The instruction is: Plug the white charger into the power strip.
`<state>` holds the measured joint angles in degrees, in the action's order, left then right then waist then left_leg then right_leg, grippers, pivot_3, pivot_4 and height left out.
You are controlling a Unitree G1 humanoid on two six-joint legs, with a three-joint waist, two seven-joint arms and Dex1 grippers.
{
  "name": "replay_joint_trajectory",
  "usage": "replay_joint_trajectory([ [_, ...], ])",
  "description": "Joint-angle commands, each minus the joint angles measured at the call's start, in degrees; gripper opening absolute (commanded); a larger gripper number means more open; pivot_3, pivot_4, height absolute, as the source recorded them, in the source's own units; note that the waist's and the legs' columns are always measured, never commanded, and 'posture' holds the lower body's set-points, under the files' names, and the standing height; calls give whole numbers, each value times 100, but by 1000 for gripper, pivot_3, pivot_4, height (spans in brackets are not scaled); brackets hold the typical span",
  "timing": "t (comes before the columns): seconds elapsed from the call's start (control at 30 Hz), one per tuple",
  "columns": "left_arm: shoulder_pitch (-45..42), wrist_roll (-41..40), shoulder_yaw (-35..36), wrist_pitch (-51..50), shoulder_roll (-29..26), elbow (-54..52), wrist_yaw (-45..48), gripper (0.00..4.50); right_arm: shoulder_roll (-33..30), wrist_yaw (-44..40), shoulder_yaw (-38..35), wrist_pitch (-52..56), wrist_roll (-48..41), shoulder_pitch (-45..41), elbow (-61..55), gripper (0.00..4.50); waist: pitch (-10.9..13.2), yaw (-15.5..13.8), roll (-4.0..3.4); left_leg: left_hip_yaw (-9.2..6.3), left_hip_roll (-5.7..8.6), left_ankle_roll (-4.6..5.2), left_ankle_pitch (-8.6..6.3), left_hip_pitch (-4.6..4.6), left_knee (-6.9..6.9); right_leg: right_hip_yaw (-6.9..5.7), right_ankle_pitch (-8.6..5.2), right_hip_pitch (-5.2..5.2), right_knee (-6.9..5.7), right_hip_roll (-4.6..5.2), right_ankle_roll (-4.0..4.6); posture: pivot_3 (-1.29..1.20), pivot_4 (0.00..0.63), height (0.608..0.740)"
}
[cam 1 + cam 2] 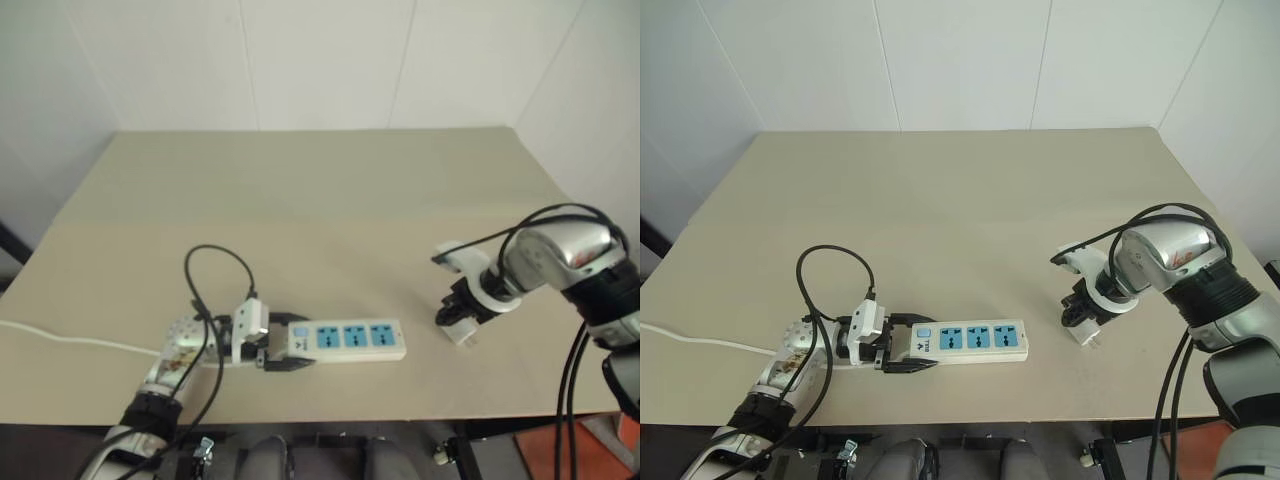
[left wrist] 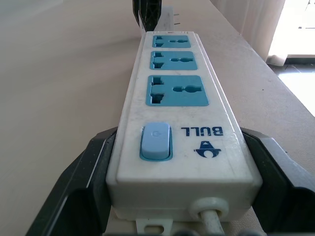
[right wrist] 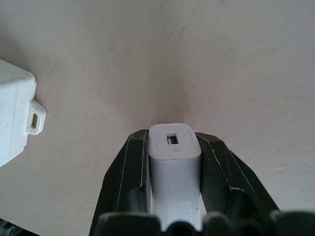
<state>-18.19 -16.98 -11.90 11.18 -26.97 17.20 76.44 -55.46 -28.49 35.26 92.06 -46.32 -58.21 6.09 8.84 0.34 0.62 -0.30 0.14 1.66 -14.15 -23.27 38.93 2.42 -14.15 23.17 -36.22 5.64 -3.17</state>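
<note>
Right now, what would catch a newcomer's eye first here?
The power strip with its three blue sockets, lying near the table's front edge, its switch end between the left pincer's fingers. To its right, the right pincer is shut on the white charger.

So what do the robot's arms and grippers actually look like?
Both arms have silver metal shells with black joints and loose black cables looping off them. The left gripper and the right gripper each have two black fingers on a white boxy housing. The right arm carries a small red marking on its silver shell.
</note>
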Motion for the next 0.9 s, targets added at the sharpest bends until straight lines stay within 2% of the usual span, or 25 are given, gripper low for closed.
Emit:
replay_joint_trajectory([
  [0.03, 137, 427, -249, -65, -126, 227, 5, 3290, -187, -10, -36, 44, -68, -38, -205, 1117, 0, 0, 0, 0, 0, 0, 0, 0, 0, 0, 0, 0, 0, 0, 0, 0, 150, 740],
  [0.2, 113, 416, -221, -81, -183, 225, 22, 3290, -314, -269, -224, 38, 197, -396, -788, 1117, 0, 23, -2, 0, -1, 0, 0, 0, 0, 0, 0, 2, 0, 0, 0, 0, 150, 740],
  [0.37, 43, 409, -205, -211, -300, 223, 39, 3290, -109, -696, -1203, -566, 301, -551, -764, 1117, -4, 39, -6, 0, -4, 0, 0, 3, 0, 1, 0, 0, -1, -5, 0, 0, 150, 740],
  [0.5, -32, 404, -205, -300, -365, 214, 43, 3290, 10, -1271, -2034, -2153, 453, 248, -1221, 1117, -8, 30, 0, -5, -4, 0, 0, 3, -3, -2, 0, -5, 3, -16, 0, 0, 150, 740],
  [0.6, -130, 432, -212, -335, -386, 246, 0, 3290, 382, -1759, -2653, -3708, 624, 1052, -1488, 1117, -9, 38, 2, -3, -4, 0, 0, 2, -3, 1, 0, -4, 2, -20, 0, 0, 150, 740],
  [0.77, -273, 357, -142, -470, -416, 246, -34, 3290, 1567, -2660, -3363, -6450, 883, 2444, -1551, 1117, -10, 47, 4, -4, -8, 0, 0, 11, -1, 3, 2, -12, -3, -27, -2, 0, 150, 740],
  [0.9, -359, 328, -88, -503, -473, 363, 20, 3290, 2434, -2888, -3303, -7499, 1207, 2610, -1076, 1117, -8, 72, 6, -3, -7, -5, 3, 23, 6, 11, 7, -14, -21, -31, 2, 0, 150, 740],
])
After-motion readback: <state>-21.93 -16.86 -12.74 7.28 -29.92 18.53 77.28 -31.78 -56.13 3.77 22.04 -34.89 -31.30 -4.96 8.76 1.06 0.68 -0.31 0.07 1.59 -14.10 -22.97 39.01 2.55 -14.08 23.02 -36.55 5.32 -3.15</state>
